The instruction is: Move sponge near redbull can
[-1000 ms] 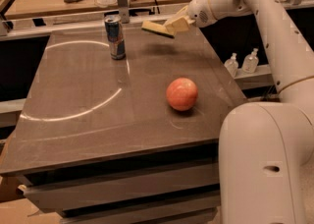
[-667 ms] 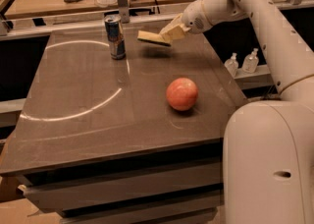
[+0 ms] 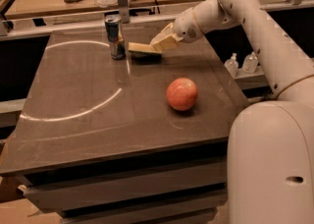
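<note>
Sponge (image 3: pixel 143 48), flat soft foam slab, being let go by blocky pincer (image 3: pixel 159 45), just beside slim metal redbull can (image 3: pixel 115 36).

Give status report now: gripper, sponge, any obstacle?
Gripper over far side of table, jaws opening on sponge. Sponge low, close beside redbull can. Orange ball nearer, not in the way.

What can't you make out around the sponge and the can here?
Underside of the sponge: camera view, in shadow; touching the table or not, cannot tell.
Its right end: covered by the gripper releasing it, beside the can.
Lettering on the can: too small to read.
Robot base: cut off at right and bottom edges.
</note>
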Robot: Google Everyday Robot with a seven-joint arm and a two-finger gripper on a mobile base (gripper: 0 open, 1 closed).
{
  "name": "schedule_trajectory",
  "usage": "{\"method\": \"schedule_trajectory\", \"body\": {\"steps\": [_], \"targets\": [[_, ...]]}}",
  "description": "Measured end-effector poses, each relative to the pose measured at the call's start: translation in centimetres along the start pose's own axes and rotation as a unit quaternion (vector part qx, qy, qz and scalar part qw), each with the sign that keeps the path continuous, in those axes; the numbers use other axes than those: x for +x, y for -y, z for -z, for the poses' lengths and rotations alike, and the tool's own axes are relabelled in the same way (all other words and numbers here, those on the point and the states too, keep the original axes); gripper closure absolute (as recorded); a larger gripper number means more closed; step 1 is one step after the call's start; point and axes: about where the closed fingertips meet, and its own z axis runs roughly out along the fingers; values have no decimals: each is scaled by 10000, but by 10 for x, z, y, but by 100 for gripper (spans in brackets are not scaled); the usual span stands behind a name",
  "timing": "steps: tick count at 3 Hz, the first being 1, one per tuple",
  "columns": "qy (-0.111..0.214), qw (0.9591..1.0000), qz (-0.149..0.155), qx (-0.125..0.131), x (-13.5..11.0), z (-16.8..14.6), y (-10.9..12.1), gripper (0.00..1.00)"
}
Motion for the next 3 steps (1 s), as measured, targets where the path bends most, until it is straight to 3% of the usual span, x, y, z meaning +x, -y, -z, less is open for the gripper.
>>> {"method": "schedule_trajectory", "body": {"steps": [1,2,3], "targets": [[170,9995,142,-242,-5,-10,-13,43],[214,9991,184,-307,-5,-14,-19,20],[315,9993,43,-219,-1,-8,-20,0]]}}
